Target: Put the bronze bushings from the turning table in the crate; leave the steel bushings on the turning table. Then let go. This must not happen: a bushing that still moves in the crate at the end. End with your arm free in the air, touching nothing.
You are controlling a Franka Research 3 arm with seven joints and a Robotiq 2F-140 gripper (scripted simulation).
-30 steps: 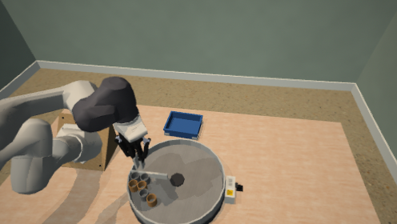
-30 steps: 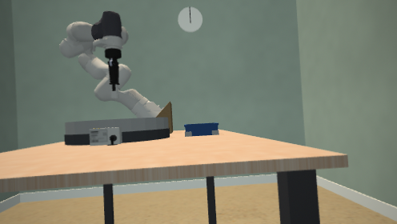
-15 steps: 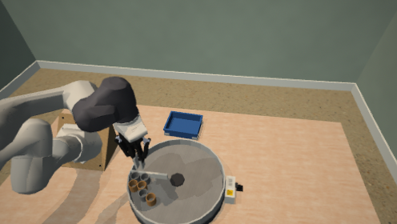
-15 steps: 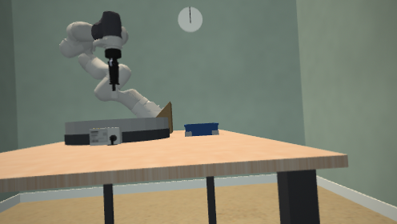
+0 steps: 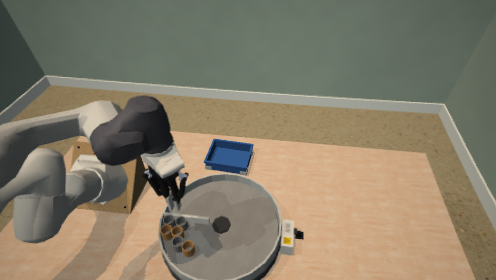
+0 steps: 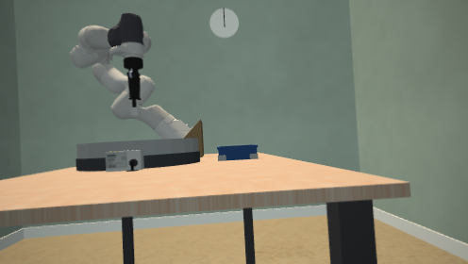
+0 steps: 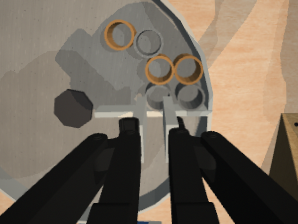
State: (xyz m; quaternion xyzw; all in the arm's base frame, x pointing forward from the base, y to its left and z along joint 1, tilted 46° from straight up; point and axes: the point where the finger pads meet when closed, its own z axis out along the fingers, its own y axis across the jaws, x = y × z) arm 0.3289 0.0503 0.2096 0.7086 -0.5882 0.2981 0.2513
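A blue rectangular crate (image 5: 229, 156) (image 6: 237, 152) (image 7: 150, 223) sits on the pale wood tabletop (image 5: 350, 200) (image 6: 212, 181) (image 7: 240, 75), on the side of the hand (image 5: 173, 204) (image 6: 135, 110) (image 7: 154, 107) away from the bushings; its blue inner floor shows bare. The round grey turning table (image 5: 276, 227) (image 6: 137, 147) (image 7: 30, 45) lies below the hand and carries six short, hollow bushings, all upright, ahead of the fingertips in the wrist view.

Nearest the fingertips are two grey steel bushings: one (image 5: 180, 227) (image 7: 149, 97) partly hidden by a fingertip, the other (image 5: 168, 225) (image 7: 190, 106) just beside it, toward the rim. Just past them stands a pair of orange-brown bronze bushings, one inner (image 5: 177, 237) (image 7: 160, 82) and one rimward (image 5: 167, 236) (image 7: 188, 82). Farther from the hand are a third steel bushing (image 5: 178, 248) (image 7: 137, 42) and, farthest out, a third bronze one (image 5: 188, 252) (image 7: 119, 49). All three bronze pieces are thus outside the crate.

A flat whitish bar (image 5: 195, 218) (image 7: 115, 111) runs under the fingertips from near the dark hub (image 5: 221, 225) (image 7: 73, 108) to the rim.

The white arm (image 5: 40, 200) (image 6: 113, 77) reaches over with the hand pointing down, well above the turning table. The hand's fingers stand slightly apart, with nothing between them.
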